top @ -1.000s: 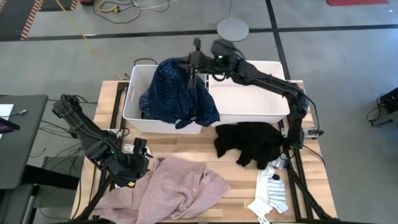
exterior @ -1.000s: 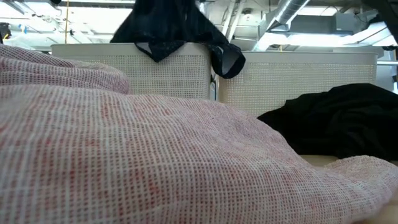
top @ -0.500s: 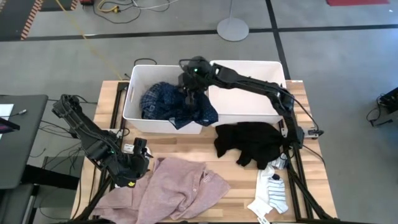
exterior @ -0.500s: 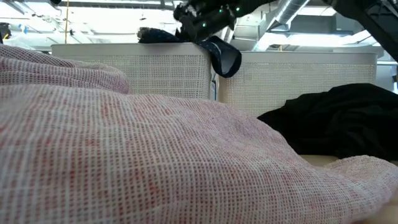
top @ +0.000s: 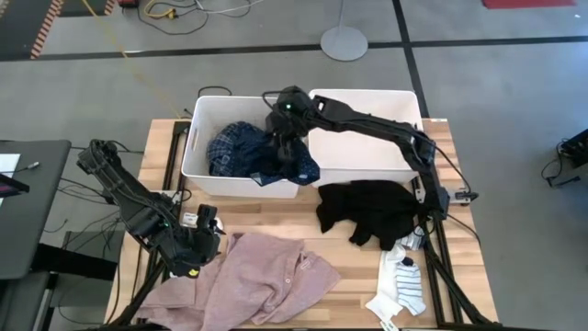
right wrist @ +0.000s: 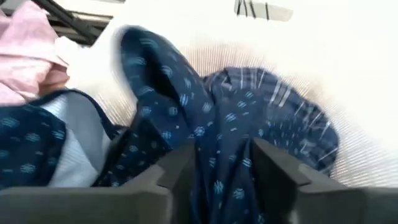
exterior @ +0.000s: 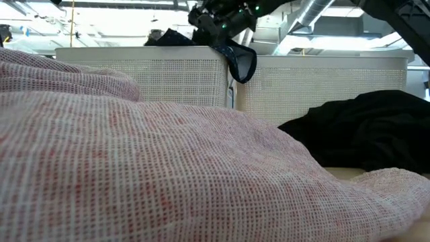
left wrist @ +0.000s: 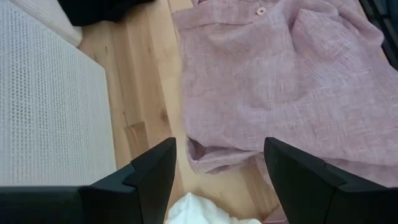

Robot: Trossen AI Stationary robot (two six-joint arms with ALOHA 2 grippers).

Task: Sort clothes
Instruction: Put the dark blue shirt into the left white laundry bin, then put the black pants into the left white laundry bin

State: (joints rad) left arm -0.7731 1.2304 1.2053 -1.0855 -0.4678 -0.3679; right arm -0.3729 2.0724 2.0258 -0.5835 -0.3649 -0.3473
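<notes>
Right tool (top: pixel 282 140): you have it low over the left bin (top: pixel 197 129), upper centre of the high view, its fingers opening to let go of the navy top (top: pixel 285 161). In the right wrist view the dotted cloth (right wrist: pixel 186 124) fills the gap between the two fingers.
Navy top: mostly inside the left bin, one fold hanging over the bin's front wall. In the low view a dark loop of it (exterior: pixel 240 62) hangs down where the two bins meet.
Plaid shirt (top: pixel 230 147): lying in the left bin, just left of the navy top and touching it.
Right bin (top: pixel 367 161): beside the left bin, touching it.
Left tool (top: pixel 204 230): you have it parked at lower left of the high view, fingers spread apart with only the surface (left wrist: pixel 143 93) between them, beside the pink shirt's edge.
Pink shirt (top: pixel 266 280): spread flat at the bottom centre of the surface.
Black garment (top: pixel 372 211): crumpled in front of the right bin, right of centre.
Socks (top: pixel 401 285): lower right, just below the black garment.
</notes>
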